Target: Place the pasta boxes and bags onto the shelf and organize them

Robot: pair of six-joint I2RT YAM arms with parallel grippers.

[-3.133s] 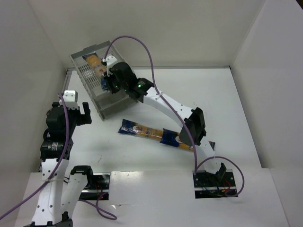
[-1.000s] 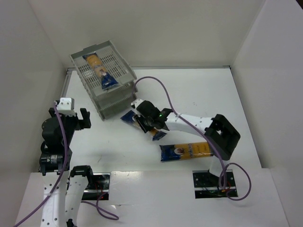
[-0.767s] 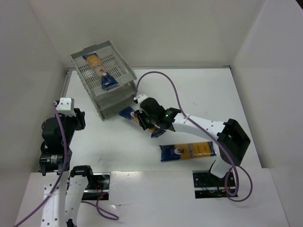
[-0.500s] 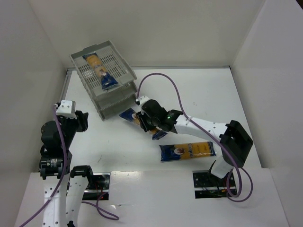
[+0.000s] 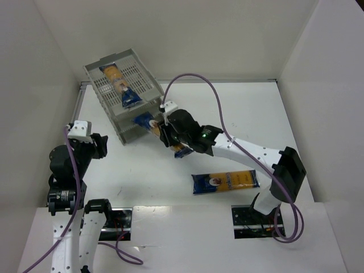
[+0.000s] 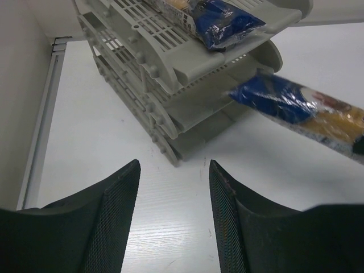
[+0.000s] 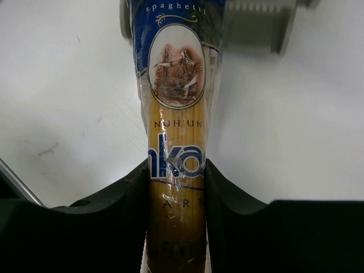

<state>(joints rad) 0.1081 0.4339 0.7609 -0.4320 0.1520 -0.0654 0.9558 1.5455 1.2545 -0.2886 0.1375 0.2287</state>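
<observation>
Blue-ended packet point(image 6: 278, 99) beside middle tray point(image 6: 219, 94) of shelf point(image 6: 136, 57); tier unclear overhead.

On spaghetti pkt point(image 7: 177, 142): dk blue end, pale oval label, orange-yellow mid; shelf point(image 6: 187, 62) lt grey, slotted; counter point(image 5: 256, 108) white.

A: What is cut off in the right wrist view?
B: The held packet point(image 7: 176, 142) is cropped at its near end; the shelf point(image 7: 259, 25) is blurred and clipped at the top.
A: And in the left wrist view?
B: The top-tier packet point(image 6: 222, 23) is cropped.
</observation>
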